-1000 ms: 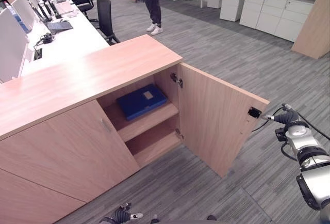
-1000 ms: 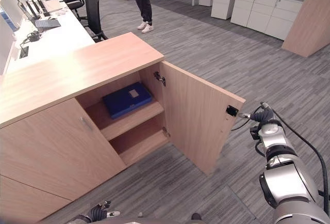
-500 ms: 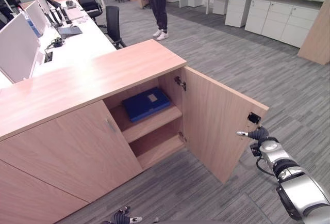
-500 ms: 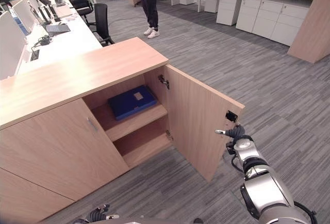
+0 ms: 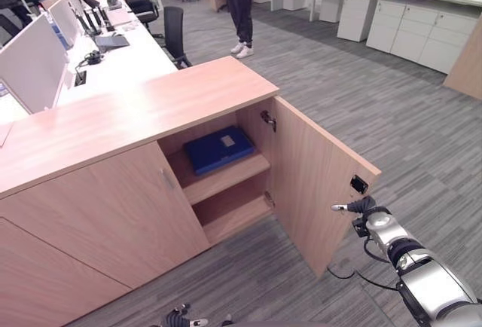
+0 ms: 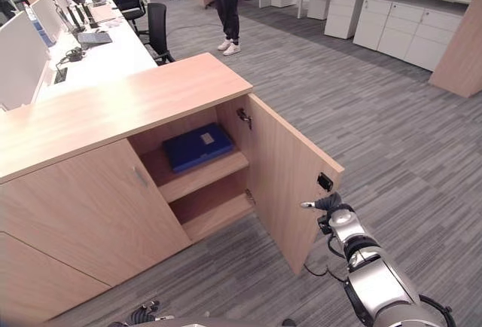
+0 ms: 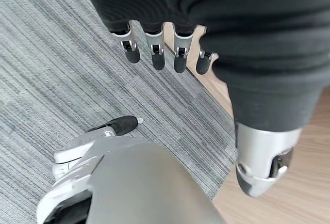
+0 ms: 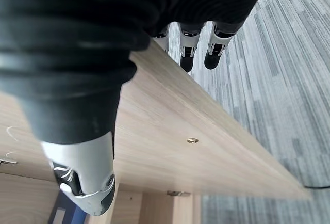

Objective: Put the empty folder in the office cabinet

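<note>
The blue folder (image 5: 219,148) already lies flat on the upper shelf (image 5: 226,179) of the cabinet (image 5: 151,116), toward the shelf's open right end and close under the cabinet top, so what seems left is to swing the door (image 5: 316,184) shut. The right hand (image 5: 360,207) is at the door's free outer edge, just below the small dark latch plate (image 5: 358,184); in the right wrist view its fingers (image 8: 187,59) reach out fairly straight over the door's thin edge with the thumb (image 8: 85,182) on the other face, so the hand straddles the edge loosely, not clamped on it. The main risk I see is the hand slipping off that narrow edge as the door turns, since straight fingers give little hold and the arm must follow an arc. A push aimed too low or across the panel could also twist the door on its hinges (image 5: 266,118). If the fingers remain hooked over the edge as the door meets the cabinet frame, they could be trapped between the two. The folder looks well inside the shelf's front edge, so it will probably not foul the door, though I cannot tell how much room there is. The left hand (image 7: 154,43) hangs low over the carpet (image 5: 392,93) with relaxed, parted fingers and holds nothing. A person (image 5: 241,3) stands well beyond the cabinet's far corner, clear of the door's path.
</note>
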Motion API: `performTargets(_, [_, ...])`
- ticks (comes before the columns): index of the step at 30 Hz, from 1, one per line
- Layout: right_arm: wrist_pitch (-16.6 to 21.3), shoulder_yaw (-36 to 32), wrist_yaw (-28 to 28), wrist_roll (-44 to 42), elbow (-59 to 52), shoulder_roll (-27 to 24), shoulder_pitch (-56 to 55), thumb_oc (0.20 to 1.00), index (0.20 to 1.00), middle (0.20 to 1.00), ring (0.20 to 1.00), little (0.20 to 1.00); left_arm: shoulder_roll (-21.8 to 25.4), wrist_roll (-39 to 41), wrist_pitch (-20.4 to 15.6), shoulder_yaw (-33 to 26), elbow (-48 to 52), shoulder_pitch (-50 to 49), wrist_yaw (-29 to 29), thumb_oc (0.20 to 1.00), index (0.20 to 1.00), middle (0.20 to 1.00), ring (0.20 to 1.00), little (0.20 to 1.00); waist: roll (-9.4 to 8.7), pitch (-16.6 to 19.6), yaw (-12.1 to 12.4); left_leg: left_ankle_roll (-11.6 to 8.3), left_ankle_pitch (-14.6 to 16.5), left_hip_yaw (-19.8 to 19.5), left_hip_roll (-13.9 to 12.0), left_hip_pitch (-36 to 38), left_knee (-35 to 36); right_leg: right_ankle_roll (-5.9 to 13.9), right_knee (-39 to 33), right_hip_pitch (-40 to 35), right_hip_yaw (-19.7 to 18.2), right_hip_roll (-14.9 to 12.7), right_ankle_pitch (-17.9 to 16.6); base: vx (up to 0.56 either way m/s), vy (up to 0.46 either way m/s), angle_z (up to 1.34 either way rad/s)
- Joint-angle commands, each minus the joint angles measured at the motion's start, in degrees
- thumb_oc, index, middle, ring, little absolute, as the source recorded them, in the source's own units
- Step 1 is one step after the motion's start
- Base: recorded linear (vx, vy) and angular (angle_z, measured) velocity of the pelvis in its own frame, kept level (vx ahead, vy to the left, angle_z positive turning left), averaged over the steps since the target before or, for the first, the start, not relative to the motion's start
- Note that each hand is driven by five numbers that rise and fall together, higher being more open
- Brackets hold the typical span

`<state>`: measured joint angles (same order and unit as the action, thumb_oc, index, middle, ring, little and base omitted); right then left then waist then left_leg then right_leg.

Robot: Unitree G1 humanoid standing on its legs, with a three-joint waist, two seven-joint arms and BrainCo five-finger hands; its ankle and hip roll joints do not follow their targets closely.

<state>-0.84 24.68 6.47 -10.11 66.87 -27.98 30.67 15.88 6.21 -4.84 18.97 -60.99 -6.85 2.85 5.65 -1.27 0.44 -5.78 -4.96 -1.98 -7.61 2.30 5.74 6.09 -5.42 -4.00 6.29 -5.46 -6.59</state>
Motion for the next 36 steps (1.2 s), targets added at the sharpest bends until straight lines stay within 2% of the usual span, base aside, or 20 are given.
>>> performTargets(1, [5.57, 1.60, -1.27, -0.60, -11.22, 6.68, 7.55, 1.000, 1.000, 1.000, 1.000, 1.000, 2.77, -1.27, -0.98, 1.29, -1.23, 6.08, -1.28, 1.000, 1.000, 1.000, 1.000, 1.000, -4.54, -4.62, 3.87, -0.51, 3.50, 1.38, 1.55, 2.00, -0.74, 2.32, 2.16, -4.61, 1.15, -2.72, 9.69, -0.02, -0.028, 0.12])
performTargets(4, [6.56, 4.23, -3.00, 0.51, -22.99, 7.59, 1.43, 1.000, 1.000, 1.000, 1.000, 1.000, 2.46, -1.55, -0.72, -0.51, -1.71, 6.29, -1.94, 1.000, 1.000, 1.000, 1.000, 1.000, -4.72, -4.82, 3.79, -1.06, 3.09, 0.46, 1.08, 1.47, -0.74, 1.90, 2.40, -4.60, 2.06, -2.26, 10.25, 0.00, -0.040, 0.10])
performTargets(11, [7.54, 7.05, -4.20, 2.47, -29.51, 9.26, -1.28, 1.000, 1.000, 1.000, 1.000, 1.000, 2.52, -2.47, -0.71, -1.79, -1.85, 5.89, -2.64, 1.000, 1.000, 1.000, 1.000, 1.000, -4.94, -5.13, 5.21, -2.11, 2.22, -1.28, 0.29, 0.57, -0.75, 1.35, 1.54, -5.24, 3.79, -1.37, 10.63, -0.02, -0.046, 0.23])
performTargets(12, [7.77, 7.18, -3.36, 1.30, -29.17, 10.48, -0.05, 1.000, 1.000, 1.000, 1.000, 1.000, 2.51, -1.83, -0.79, -1.58, -1.72, 6.67, -3.10, 1.000, 1.000, 1.000, 1.000, 1.000, -5.19, -6.41, 6.51, -2.93, 1.18, -2.64, 0.25, -1.40, -1.89, 1.28, 1.12, -5.06, 4.49, -1.48, 10.40, -0.13, -0.033, 0.46])
performTargets(14, [7.89, 7.30, -2.79, 0.46, -29.20, 11.17, 1.02, 1.000, 1.000, 1.000, 1.000, 1.000, 2.72, -1.28, -0.85, -2.03, -1.55, 6.70, -3.35, 1.000, 1.000, 1.000, 1.000, 1.000, -5.52, -6.94, 7.32, -3.28, 1.51, -2.47, -0.19, -3.58, -4.46, 1.25, 0.81, -4.98, 5.68, -1.66, 10.54, -0.12, -0.021, 0.64])
performTargets(15, [7.91, 7.23, -2.44, 0.15, -29.71, 11.05, 1.53, 1.000, 1.000, 1.000, 1.000, 1.000, 2.70, -0.96, -0.84, -2.05, -1.47, 6.93, -3.52, 1.000, 1.000, 1.000, 1.000, 1.000, -5.77, -7.51, 7.62, -3.51, 1.83, -1.39, -0.34, -5.59, -7.17, 1.23, 0.66, -5.10, 6.56, -1.95, 10.54, -0.11, 0.030, 0.72])
performTargets(16, [7.97, 7.01, -2.17, -0.26, -30.31, 10.66, 1.66, 1.000, 1.000, 1.000, 1.000, 1.000, 2.56, -0.90, -0.74, -2.04, -1.43, 7.16, -3.56, 1.000, 1.000, 1.000, 1.000, 1.000, -5.99, -7.94, 7.56, -3.46, 1.57, 1.40, -0.95, -7.04, -8.97, 1.22, 0.53, -5.30, 7.69, -2.46, 10.39, -0.11, 0.067, 0.78])
performTargets(18, [7.60, 6.84, -2.24, -0.60, -31.10, 9.96, 1.77, 1.000, 1.000, 1.000, 1.000, 1.000, 2.33, -1.52, -0.38, -2.15, -1.81, 7.37, -3.32, 1.000, 1.000, 1.000, 1.000, 1.000, -6.28, -7.30, 6.23, -2.57, 2.25, 11.10, -3.54, -7.04, -10.04, 1.41, 0.56, -5.20, 10.52, -3.07, 10.50, -0.06, 0.091, 0.76])
performTargets(19, [7.15, 6.81, -2.21, -0.50, -31.07, 9.78, 1.85, 1.000, 1.000, 1.000, 1.000, 1.000, 2.30, -1.75, -0.26, -2.25, -1.39, 6.73, -3.10, 1.000, 1.000, 1.000, 1.000, 1.000, -6.18, -7.01, 6.49, -2.26, 2.10, 13.84, -4.05, -6.74, -10.28, 1.57, 0.58, -5.53, 10.98, -2.93, 10.54, 0.03, 0.095, 0.91])
performTargets(22, [6.50, 6.19, -2.31, -0.38, -30.92, 10.06, 2.23, 1.000, 1.000, 1.000, 1.000, 1.000, 2.60, -2.47, 0.02, -2.52, -1.46, 5.62, -3.02, 1.000, 1.000, 1.000, 1.000, 1.000, -6.09, -6.05, 7.02, -1.86, 2.38, 14.26, -3.05, -5.89, -8.24, 1.74, 0.77, -6.19, 11.11, -3.19, 10.43, 0.08, 0.084, 0.70])
performTargets(27, [6.19, 2.87, -0.60, -1.90, -28.37, 9.95, 4.14, 1.000, 1.000, 1.000, 1.000, 1.000, 3.73, -3.65, 0.41, -2.21, -2.83, 5.89, -3.16, 1.000, 1.000, 1.000, 1.000, 1.000, -7.49, -5.22, 8.81, 0.34, 2.74, 12.09, -0.36, -5.67, -6.38, 2.86, 7.11, -4.67, 13.41, -5.62, 11.16, 0.03, 0.113, 0.49])
performTargets(28, [6.28, 2.25, -0.30, -2.34, -27.70, 10.05, 4.53, 1.000, 1.000, 1.000, 1.000, 1.000, 4.01, -3.43, 0.41, -2.27, -2.69, 5.97, -2.99, 1.000, 1.000, 1.000, 1.000, 1.000, -7.50, -5.25, 9.04, 0.91, 3.02, 11.65, 0.14, -5.35, -5.79, 3.34, 9.95, -3.17, 13.42, -6.21, 11.19, 0.03, 0.219, 0.39])
performTargets(29, [6.24, 0.16, 0.41, -3.18, -25.26, 9.49, 6.73, 1.000, 1.000, 1.000, 1.000, 1.000, 5.03, -2.82, 0.30, -2.79, -1.85, 5.51, -2.67, 1.000, 1.000, 1.000, 1.000, 1.000, -7.29, -5.84, 9.33, 2.29, 3.79, 11.25, 0.85, -3.81, -4.50, 5.87, 18.48, 1.13, 11.96, -8.17, 9.80, 0.03, 0.165, 0.21])
performTargets(30, [6.28, 0.15, 0.39, -3.19, -25.16, 9.51, 6.84, 1.000, 1.000, 1.000, 1.000, 1.000, 5.05, -2.81, 0.33, -2.81, -1.82, 5.55, -2.65, 1.000, 1.000, 1.000, 1.000, 1.000, -7.41, -5.82, 9.48, 2.38, 3.78, 11.43, 0.98, -3.86, -4.45, 5.98, 18.96, 1.54, 11.69, -8.38, 9.95, -0.01, 0.214, 0.22])
performTargets(31, [6.11, -1.85, 1.22, -3.65, -21.72, 7.57, 11.10, 1.000, 1.000, 1.000, 1.000, 1.000, 6.19, -2.29, 0.18, -2.99, -1.11, 5.49, -2.75, 1.000, 1.000, 1.000, 1.000, 1.000, -6.80, -7.70, 9.70, 3.57, 4.22, 11.11, 1.20, -2.63, -4.24, 8.91, 28.90, 6.47, 8.88, -9.58, 4.74, -0.05, 0.102, 0.06])
performTargets(32, [6.18, -3.06, 1.59, -4.54, -20.32, 6.86, 12.05, 1.000, 1.000, 1.000, 1.000, 1.000, 6.85, -2.08, 0.05, -2.95, -1.20, 5.85, -2.78, 1.000, 1.000, 1.000, 1.000, 1.000, -5.96, -7.95, 9.80, 3.59, 4.05, 10.31, 0.32, -2.73, -4.21, 8.91, 31.26, 8.19, 7.89, -8.54, 4.25, -0.05, 0.094, -0.04])
performTargets(33, [6.23, -3.08, 1.56, -4.58, -20.22, 6.82, 12.15, 1.000, 1.000, 1.000, 1.000, 1.000, 6.85, -2.06, 0.05, -2.93, -1.22, 5.93, -2.77, 1.000, 1.000, 1.000, 1.000, 1.000, -5.99, -8.01, 9.89, 3.57, 4.07, 10.37, 0.33, -2.74, -4.22, 8.91, 31.51, 8.37, 7.79, -8.58, 4.36, 0.00, 0.000, 0.00])
performTargets(35, [6.45, -5.46, 2.55, -6.62, -17.17, 5.31, 13.05, 1.000, 1.000, 1.000, 1.000, 1.000, 7.12, -1.33, -0.25, -2.83, -1.34, 6.10, -2.74, 1.000, 1.000, 1.000, 1.000, 1.000, -5.58, -8.01, 9.48, 3.62, 4.49, 8.18, 1.03, -1.06, -2.77, 8.91, 30.44, 9.15, 5.05, -7.58, 6.10, 0.18, 0.030, 0.34])
performTargets(36, [6.63, -7.28, 3.35, -8.62, -14.51, 2.18, 13.60, 1.000, 1.000, 1.000, 1.000, 1.000, 7.78, -0.13, -0.63, -2.72, -1.65, 6.63, -2.50, 1.000, 1.000, 1.000, 1.000, 1.000, -5.82, -8.10, 8.63, 3.07, 4.87, 5.18, 2.73, -0.24, -1.88, 7.95, 21.23, 7.39, 2.68, -7.66, 8.92, 0.23, 0.000, 0.46])
